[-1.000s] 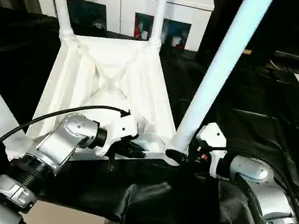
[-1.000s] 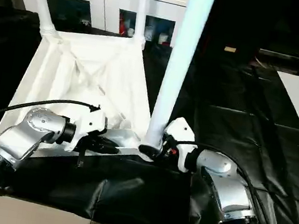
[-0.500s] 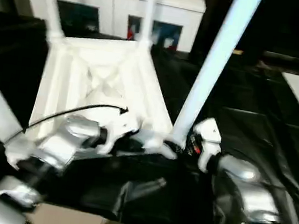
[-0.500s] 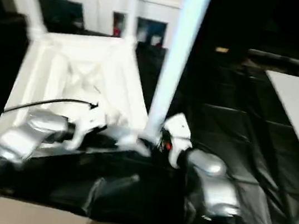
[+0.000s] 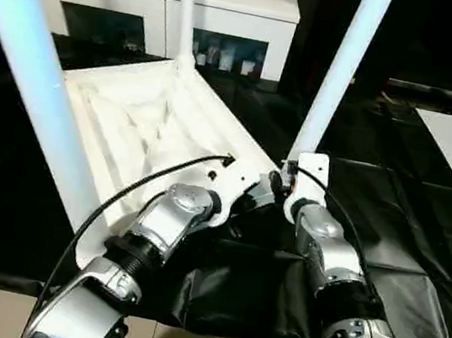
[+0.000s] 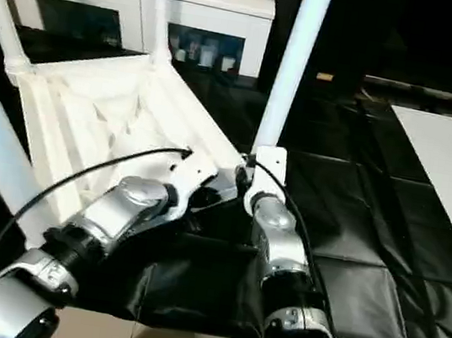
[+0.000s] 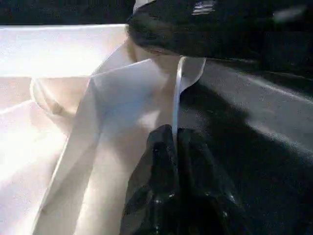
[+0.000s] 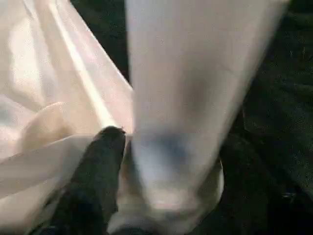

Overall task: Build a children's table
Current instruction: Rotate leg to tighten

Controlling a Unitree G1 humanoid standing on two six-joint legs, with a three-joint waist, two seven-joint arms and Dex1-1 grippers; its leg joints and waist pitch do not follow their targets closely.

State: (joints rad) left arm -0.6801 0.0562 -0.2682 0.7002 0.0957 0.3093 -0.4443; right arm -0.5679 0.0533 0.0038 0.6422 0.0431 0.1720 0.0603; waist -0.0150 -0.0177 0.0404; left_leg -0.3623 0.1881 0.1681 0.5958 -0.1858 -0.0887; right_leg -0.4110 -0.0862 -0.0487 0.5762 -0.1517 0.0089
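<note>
Left eye view: left end effector (image 5: 247, 209) pinching table (image 5: 132, 112) rim, right end effector (image 5: 282, 180) around leg (image 5: 341, 67).

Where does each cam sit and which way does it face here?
Head stereo pair: looks forward and down past both silver forearms at the upturned white plastic table top on black sheeting.
Left wrist: along the left gripper, shut on the top's thin edge.
Right wrist: along one black finger at the white tube leg in its corner socket.
Shared: that near corner.

No readable text, label, brand, number or sign anywhere: none on the children's table (image 5: 139, 122), none on the white cabinet (image 5: 234, 0), none on the black sheet (image 5: 403, 238).
</note>
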